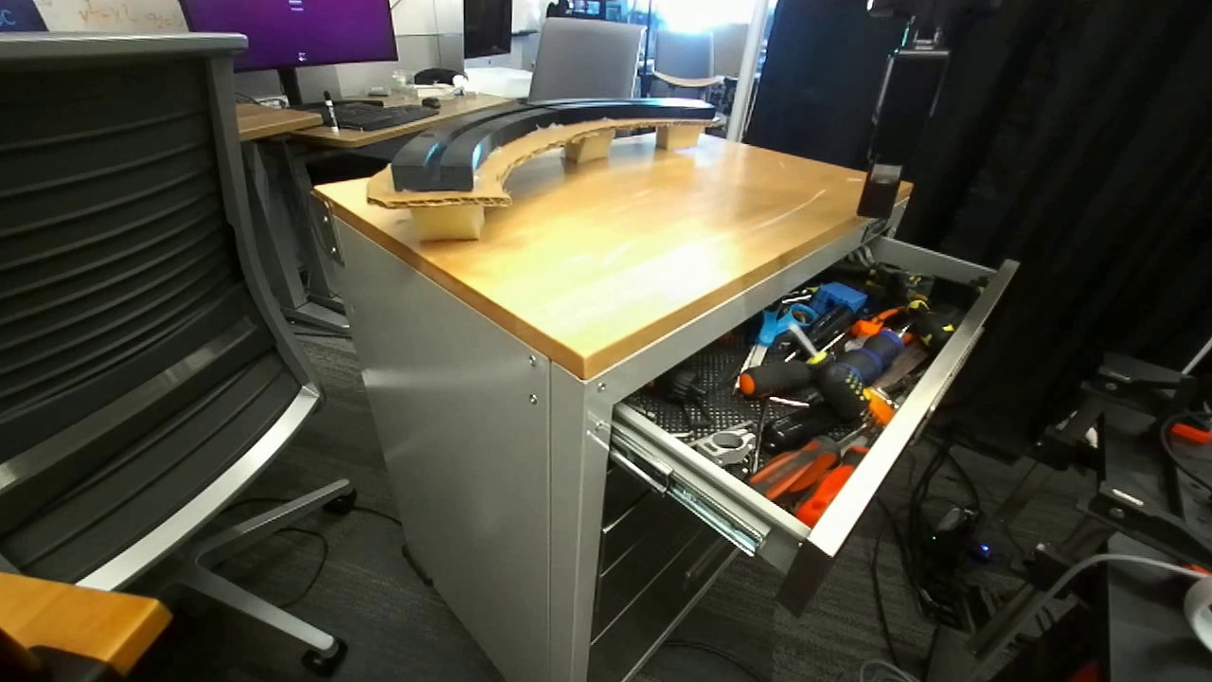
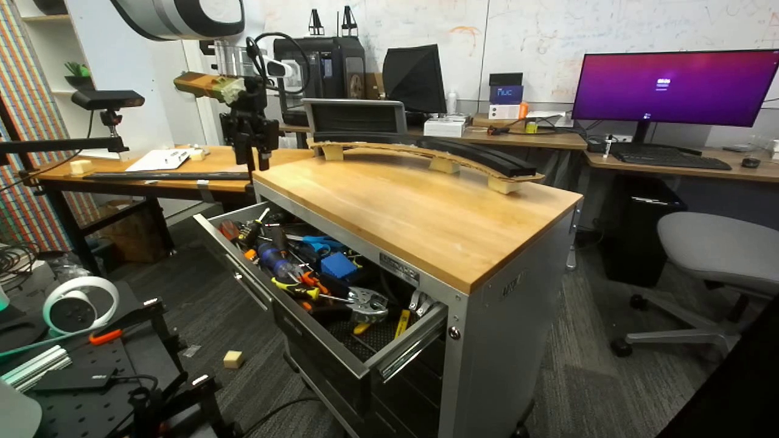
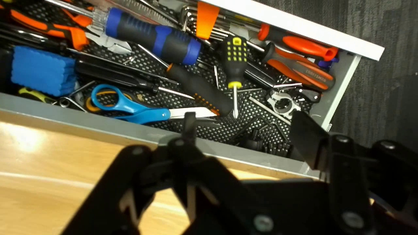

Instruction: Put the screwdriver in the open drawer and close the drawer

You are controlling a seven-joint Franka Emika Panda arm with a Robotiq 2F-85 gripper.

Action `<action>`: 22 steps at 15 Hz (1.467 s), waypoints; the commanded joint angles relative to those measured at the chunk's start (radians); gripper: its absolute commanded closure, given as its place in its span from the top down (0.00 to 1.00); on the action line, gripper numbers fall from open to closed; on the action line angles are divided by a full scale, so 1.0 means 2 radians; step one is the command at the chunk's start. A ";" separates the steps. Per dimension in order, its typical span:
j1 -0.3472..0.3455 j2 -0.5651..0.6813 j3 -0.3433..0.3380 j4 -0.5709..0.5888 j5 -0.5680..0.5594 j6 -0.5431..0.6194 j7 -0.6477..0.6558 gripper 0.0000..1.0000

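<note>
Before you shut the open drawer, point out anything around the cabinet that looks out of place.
In an exterior view, a small pale block lies on the floor in front of the drawer. It looks odd there because similar blocks prop up the curved black strip on the worktop; this one may be a stray.

"CRAFTSMAN" on an orange handle (image 3: 302, 69), "nuc" on a blue box (image 2: 506, 94); cabinet badge (image 2: 399, 268) blurred
</note>
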State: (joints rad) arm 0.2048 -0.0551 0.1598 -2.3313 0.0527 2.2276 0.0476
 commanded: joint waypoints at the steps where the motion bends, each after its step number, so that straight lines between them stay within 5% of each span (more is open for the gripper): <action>1: -0.008 -0.029 -0.001 -0.014 0.015 -0.025 -0.011 1.00; 7: -0.040 -0.067 -0.013 -0.048 -0.060 -0.178 0.072 1.00; 9: -0.048 -0.081 -0.015 -0.080 -0.076 -0.190 0.091 1.00; 16: -0.053 -0.093 -0.010 -0.216 -0.091 -0.068 0.145 1.00; 18: -0.054 -0.089 -0.007 -0.245 -0.093 -0.015 0.160 0.73; 22: -0.056 -0.041 0.003 -0.222 -0.126 0.070 0.196 0.42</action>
State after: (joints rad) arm 0.1032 -0.1701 0.1411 -2.7754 -0.1314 2.2450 0.3729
